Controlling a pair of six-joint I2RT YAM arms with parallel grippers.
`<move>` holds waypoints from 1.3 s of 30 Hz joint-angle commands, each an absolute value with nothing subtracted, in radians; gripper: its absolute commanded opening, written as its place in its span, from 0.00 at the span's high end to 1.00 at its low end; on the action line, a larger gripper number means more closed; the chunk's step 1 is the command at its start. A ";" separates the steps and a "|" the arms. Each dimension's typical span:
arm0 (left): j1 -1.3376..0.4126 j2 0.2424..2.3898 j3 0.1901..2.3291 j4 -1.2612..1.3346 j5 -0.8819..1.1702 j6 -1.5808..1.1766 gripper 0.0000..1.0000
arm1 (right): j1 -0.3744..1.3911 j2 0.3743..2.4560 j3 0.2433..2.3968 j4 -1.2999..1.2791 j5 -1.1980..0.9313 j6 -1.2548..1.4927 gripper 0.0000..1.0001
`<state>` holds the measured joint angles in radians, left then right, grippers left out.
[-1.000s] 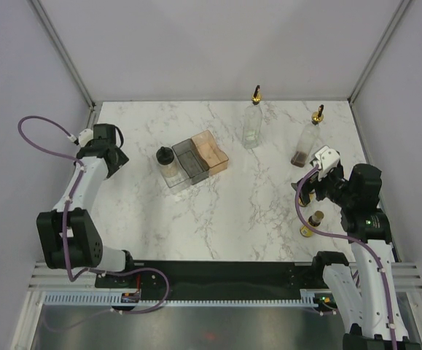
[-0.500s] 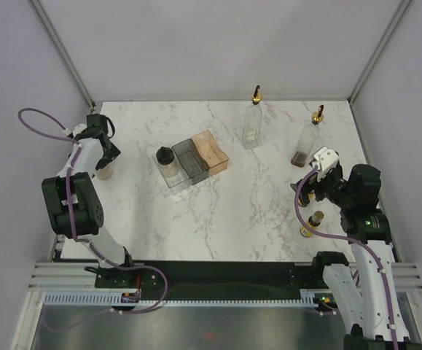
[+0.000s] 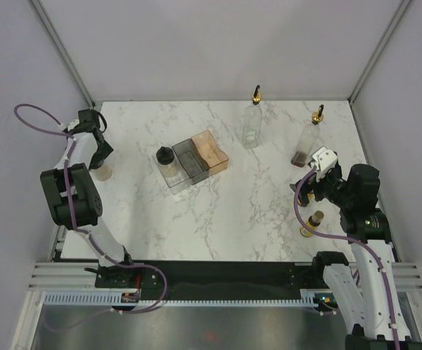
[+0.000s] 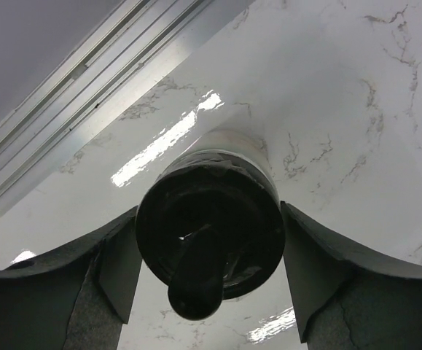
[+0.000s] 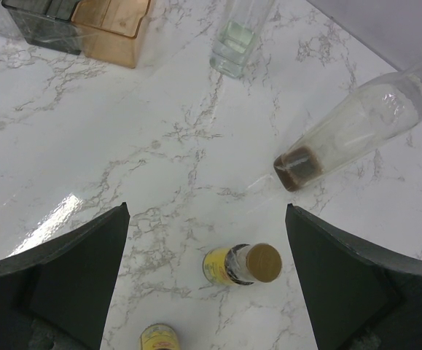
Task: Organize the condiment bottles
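A short clear jar with a black lid (image 4: 211,219) stands near the table's left edge (image 3: 103,172). My left gripper (image 4: 209,215) has come down over it (image 3: 98,154), and both pads are closing in on the sides of the lid. My right gripper (image 5: 207,277) hangs open above two small yellow bottles with brown caps (image 5: 241,264) (image 5: 159,340); one of them shows in the top view (image 3: 312,223). Two tall clear bottles with gold spouts (image 3: 252,125) (image 3: 306,143) stand at the back right. A second black-lidded jar (image 3: 167,163) sits in the clear bin (image 3: 176,179).
The clear bin, a grey bin (image 3: 189,160) and an orange bin (image 3: 211,151) stand side by side mid-table. An aluminium rail (image 4: 87,80) runs along the table's left edge right beside the left gripper. The enclosure walls close in the back and the sides.
My left arm has swung out to the table's left edge and dropped over the jar there. Its jaws are narrowing around the lid. The right arm has hardly moved.
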<state>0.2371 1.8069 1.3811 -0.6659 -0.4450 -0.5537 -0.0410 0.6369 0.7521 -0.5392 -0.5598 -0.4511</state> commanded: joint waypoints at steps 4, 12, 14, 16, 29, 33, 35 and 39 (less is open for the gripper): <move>0.250 1.784 1.413 -0.638 -0.396 -0.491 0.43 | -0.032 0.641 0.749 -0.528 -0.555 -0.472 0.02; 0.244 1.600 1.244 -0.574 -0.126 -0.494 0.98 | -0.026 0.644 0.746 -0.526 -0.551 -0.474 0.02; 0.238 1.509 1.148 -0.542 -0.048 -0.497 0.98 | -0.023 0.646 0.746 -0.525 -0.551 -0.474 0.02; 0.226 1.445 1.091 -0.516 0.023 -0.486 0.98 | -0.021 0.649 0.746 -0.525 -0.549 -0.474 0.02; 0.043 1.030 0.835 -0.486 0.285 -0.425 0.98 | -0.006 0.663 0.744 -0.522 -0.537 -0.474 0.02; -0.030 1.023 0.853 -0.499 0.278 -0.425 0.98 | -0.006 0.667 0.741 -0.520 -0.532 -0.474 0.02; -0.064 1.035 0.868 -0.503 0.265 -0.426 0.98 | -0.006 0.669 0.742 -0.520 -0.529 -0.474 0.02; -0.112 1.072 0.902 -0.503 0.265 -0.426 0.98 | -0.006 0.670 0.741 -0.518 -0.523 -0.474 0.02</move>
